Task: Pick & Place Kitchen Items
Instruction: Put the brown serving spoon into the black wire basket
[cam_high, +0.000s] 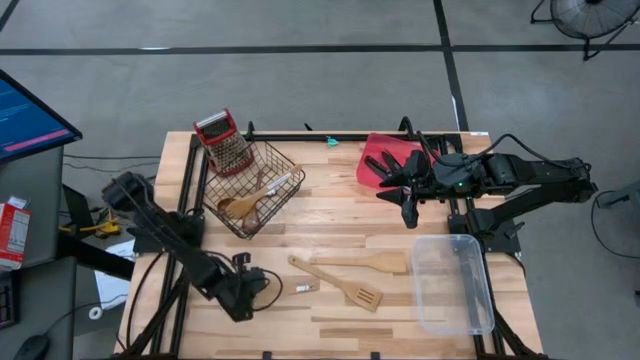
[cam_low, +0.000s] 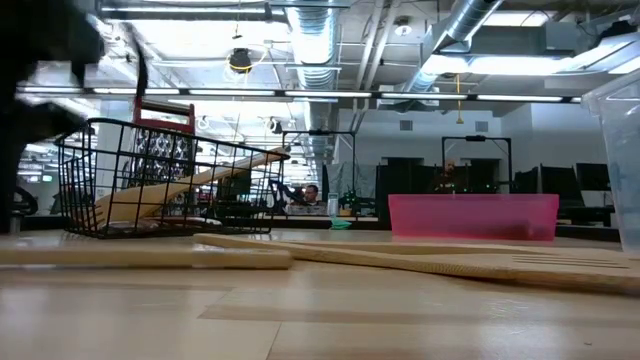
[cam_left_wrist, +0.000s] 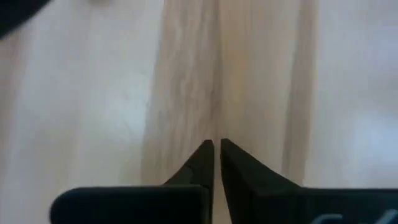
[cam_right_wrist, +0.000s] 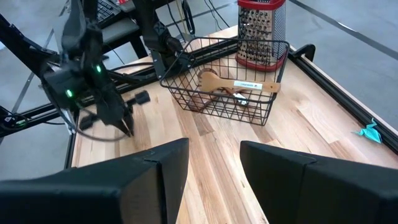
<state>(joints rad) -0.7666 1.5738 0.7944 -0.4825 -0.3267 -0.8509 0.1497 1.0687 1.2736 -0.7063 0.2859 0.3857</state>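
The left gripper (cam_high: 243, 305) is seen low over the wooden table (cam_high: 340, 310), near its front left part. In the left wrist view its two dark fingers (cam_left_wrist: 202, 163) are pressed almost together, with only a thin slit between them, and nothing is held; bare wood is seen just beyond the tips.

To the right of this gripper, well apart from it, two pale wooden utensils are laid flat on the table. The wooden spatula (cam_high: 360, 264) is placed farther from the front edge, with its blade pointing toward the clear plastic bin (cam_high: 452, 284). The slotted wooden spatula (cam_high: 340, 284) is placed just in front of it, at an angle, and their handles are close together at the left end. A small pale object (cam_high: 306, 288) lies between the gripper and these handles; what it is cannot be told.

Behind the left gripper, a black wire basket (cam_high: 252, 188) is standing on the table. A wooden spoon (cam_high: 243, 205) and a light-handled utensil (cam_right_wrist: 256, 86) are lying inside it, and a red-topped box grater (cam_high: 224, 142) is leaning at its far corner.

The right gripper (cam_high: 409, 215) is held above the table near the back right, just beside the red tray (cam_high: 378, 150). Its fingers (cam_right_wrist: 158, 168) are spread apart and nothing is between them.
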